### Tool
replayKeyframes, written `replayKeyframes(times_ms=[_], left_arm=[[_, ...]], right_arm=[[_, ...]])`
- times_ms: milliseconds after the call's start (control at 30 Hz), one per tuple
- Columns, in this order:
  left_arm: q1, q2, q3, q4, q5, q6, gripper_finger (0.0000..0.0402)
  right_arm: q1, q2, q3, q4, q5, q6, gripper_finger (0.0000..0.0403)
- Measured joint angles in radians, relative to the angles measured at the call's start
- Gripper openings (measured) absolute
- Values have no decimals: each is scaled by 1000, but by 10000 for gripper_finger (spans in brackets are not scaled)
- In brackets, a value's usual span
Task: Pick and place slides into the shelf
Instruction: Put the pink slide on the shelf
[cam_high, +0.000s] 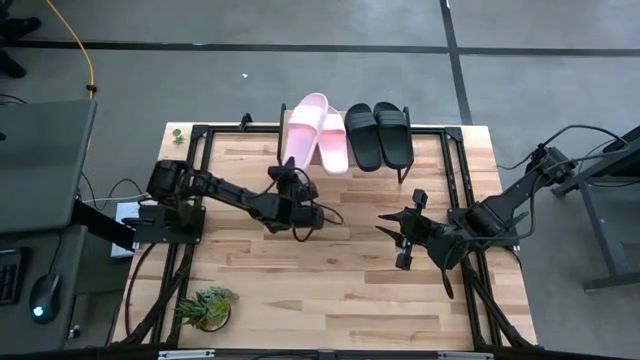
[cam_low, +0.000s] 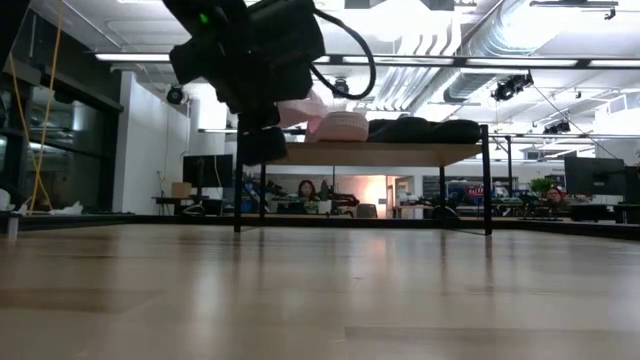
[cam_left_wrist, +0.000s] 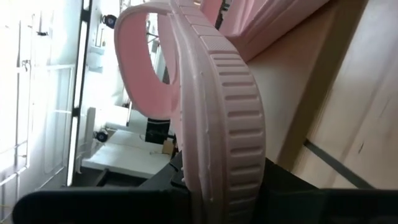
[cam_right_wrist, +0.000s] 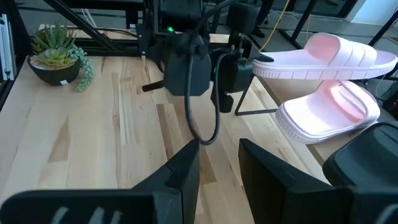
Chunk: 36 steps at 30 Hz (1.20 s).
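The shelf (cam_low: 400, 154) stands at the table's far edge. Both black slides (cam_high: 378, 134) lie on its top. One pink slide (cam_high: 334, 146) lies beside them. The other pink slide (cam_high: 304, 128) is over the shelf's left end, and my left gripper (cam_high: 289, 177) is shut on its near end. In the low view this slide (cam_low: 302, 108) sits higher than its neighbour; whether its far end touches the shelf top does not show. My right gripper (cam_high: 393, 238) hangs open over the right middle of the table, away from the shelf. My left gripper holds the pink slide by the near end of its sole (cam_left_wrist: 217, 168). The sole is pinched between the two fingers (cam_left_wrist: 163, 184), one on the footbed side and one on the underside. The fingers come level from the table's near side, along the slide. The slide (cam_right_wrist: 336, 53) reaches out over the shelf, roughly level.
A small potted plant (cam_high: 206, 306) stands near the table's near left corner. Black frame rails (cam_high: 452, 170) run along the table's left and right sides. Bare wood lies between both arms and the near edge. A person (cam_low: 305, 189) sits far off in the room behind.
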Motion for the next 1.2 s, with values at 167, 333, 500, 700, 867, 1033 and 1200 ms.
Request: replayKeyframes(times_ms=[167, 333, 500, 700, 867, 1033, 1200], left_arm=[[0, -27, 0, -17, 2, -9, 60], [0, -30, 0, -25, 2, -10, 60], [0, -31, 0, -65, 4, -55, 60], [-2, -32, 0, -68, 71, -92, 76], [-2, -32, 0, -74, 87, -107, 139], [-3, -32, 0, -76, 68, -106, 215], [-37, -32, 9, -74, 2, -96, 274]], right_arm=[[0, 1, 0, 0, 0, -2, 103], [0, 1, 0, 0, 0, 0, 103], [0, 1, 0, 0, 0, 0, 103], [0, 1, 0, 0, 0, 0, 103], [0, 1, 0, 0, 0, 4, 103], [0, 1, 0, 0, 0, 4, 103], [0, 1, 0, -1, 0, 5, 103]])
